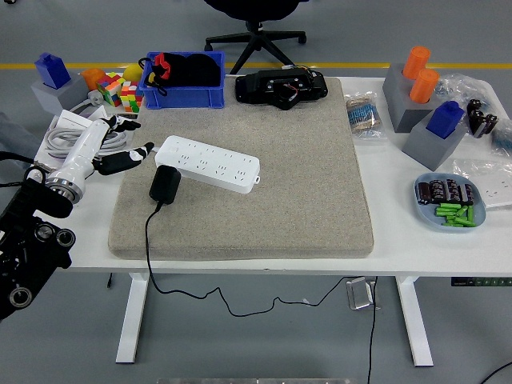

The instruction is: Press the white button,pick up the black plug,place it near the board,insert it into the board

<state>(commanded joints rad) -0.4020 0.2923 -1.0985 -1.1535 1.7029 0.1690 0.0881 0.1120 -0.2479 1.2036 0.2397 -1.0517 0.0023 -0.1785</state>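
One robot hand (120, 156), the left, reaches in from the left edge of the frame and hovers just left of the white power strip (208, 164), fingers loosely spread and holding nothing. The right arm does not show. The strip lies at a slant on the upper left part of a grey mat (264, 184) that covers the middle of the white surface (400, 232), probably to keep things from sliding. The black plug (166, 184) rests on the mat touching the strip's near edge at its left end, not seated in any socket, and its cable (150, 240) runs down over the front edge. I cannot make out the white button against the strip's white body; it likely sits at one end. With the hand beside the left end, pressing looks like the step at hand. Well apart, a blue bin (188, 98) sits upper left and a blue dish (422, 210) of small parts at the right.
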